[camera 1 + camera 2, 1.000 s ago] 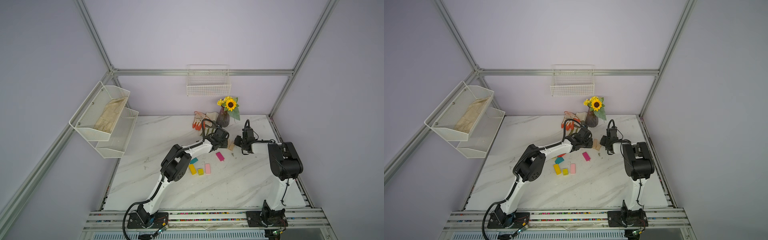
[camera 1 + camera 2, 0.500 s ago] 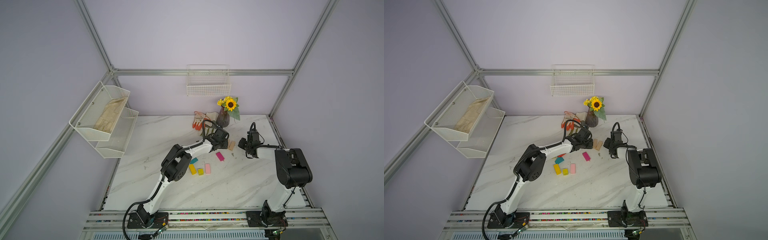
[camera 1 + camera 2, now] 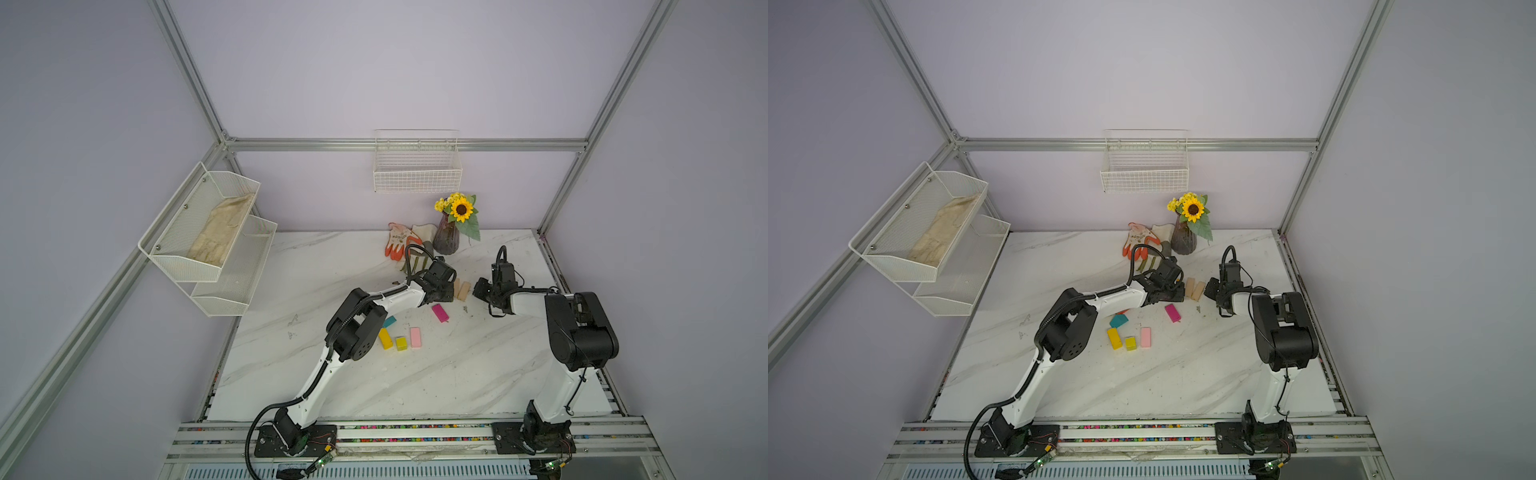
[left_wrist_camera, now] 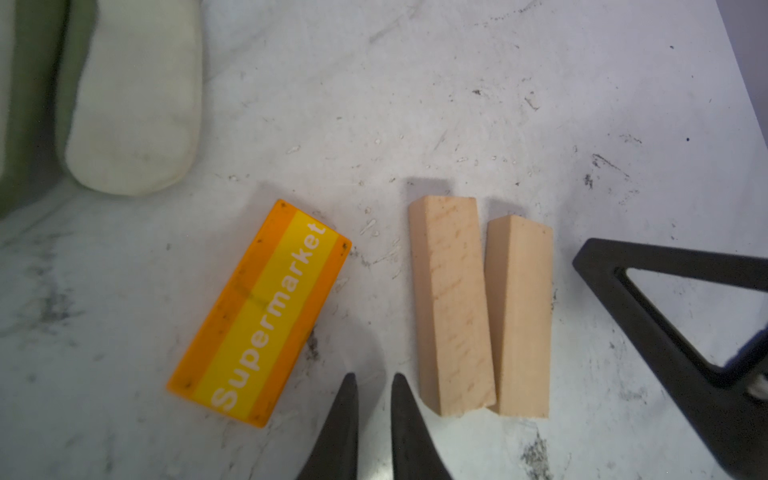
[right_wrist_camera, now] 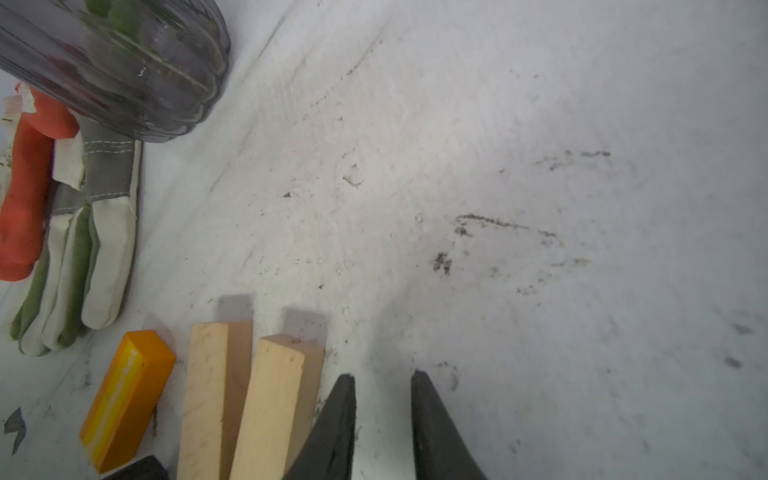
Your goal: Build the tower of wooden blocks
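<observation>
- My left gripper (image 4: 374, 376) has its fingers closed and empty, tips between the orange wooden block lettered "Supermarket" (image 4: 259, 311) and two plain tan wooden bars (image 4: 451, 303).
- My right gripper (image 5: 382, 374) has its fingers slightly apart, empty, just beside those bars' other side.
- In a top view, with the white marble tabletop (image 3: 1183, 374) as a clock, that group sits near two o'clock; the magenta bar (image 3: 1172, 312), pink bar (image 3: 1145, 337), yellow bar (image 3: 1114, 338), yellow cube (image 3: 1130, 343) and teal pentagon (image 3: 1119, 321) lie flat around centre.

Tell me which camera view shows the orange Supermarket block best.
The left wrist view: the orange Supermarket block lies flat, its whole printed face readable. The right wrist view shows it obliquely, from one end. Neither top view shows it.
</observation>
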You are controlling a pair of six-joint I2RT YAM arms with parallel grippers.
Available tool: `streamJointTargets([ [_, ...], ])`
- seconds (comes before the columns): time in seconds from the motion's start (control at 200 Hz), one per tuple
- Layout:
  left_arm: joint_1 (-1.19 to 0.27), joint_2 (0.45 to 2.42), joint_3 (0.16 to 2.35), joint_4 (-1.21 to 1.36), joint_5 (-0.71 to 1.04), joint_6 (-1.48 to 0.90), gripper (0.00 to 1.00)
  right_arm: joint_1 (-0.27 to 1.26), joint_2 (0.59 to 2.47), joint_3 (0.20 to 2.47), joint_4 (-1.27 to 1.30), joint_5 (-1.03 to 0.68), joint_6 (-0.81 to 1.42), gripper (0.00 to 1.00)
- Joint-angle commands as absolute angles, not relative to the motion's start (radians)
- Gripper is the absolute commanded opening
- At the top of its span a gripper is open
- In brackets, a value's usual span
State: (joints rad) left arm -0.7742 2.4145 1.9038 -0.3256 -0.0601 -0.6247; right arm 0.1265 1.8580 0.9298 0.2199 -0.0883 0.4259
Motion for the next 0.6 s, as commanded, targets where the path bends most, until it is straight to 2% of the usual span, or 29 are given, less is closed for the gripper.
streamJointTargets([
  [0.0,-0.767,2.428,1.996,-0.342,-0.048,-0.604,0.17,0.144,1.883,0.967,0.182,-0.095,0.404,0.27],
  [0.595,-0.767,2.448,2.019,-0.336,0.009,-0.589,0.17,0.177,1.947,1.037,0.147,-0.072,0.388,0.26],
])
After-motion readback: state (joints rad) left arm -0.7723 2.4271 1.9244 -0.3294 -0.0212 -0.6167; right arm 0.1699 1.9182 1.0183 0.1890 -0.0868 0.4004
